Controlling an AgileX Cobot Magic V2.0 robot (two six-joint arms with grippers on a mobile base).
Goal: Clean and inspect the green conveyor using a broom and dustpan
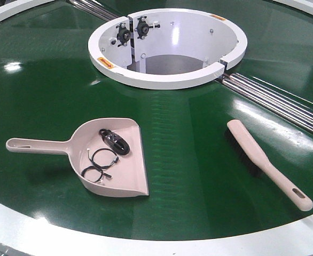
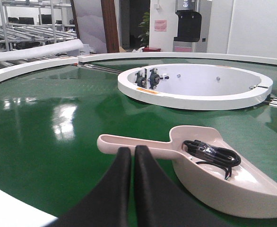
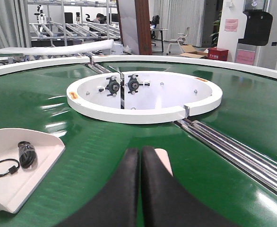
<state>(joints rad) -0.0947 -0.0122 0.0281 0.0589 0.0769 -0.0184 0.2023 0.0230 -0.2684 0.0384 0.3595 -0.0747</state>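
Dustpan [image 1: 114,160] lies flat on the green conveyor [image 1: 188,160], near-left of the white central ring [image 1: 167,80], handle pointing left, black cables [image 1: 108,152] inside it. Broom [image 1: 266,162] lies well apart to the right, near the chrome rails [image 1: 284,104]. Left gripper [image 2: 133,153] pressed together above the dustpan handle; right gripper [image 3: 140,155] pressed together over the broom, neither holding anything.

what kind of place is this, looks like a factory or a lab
Likely an industrial workshop or logistics test hall. A large green conveyor with chrome rails fills the foreground, roller conveyor racks stand behind it, and a desk area with chairs sits farther back.
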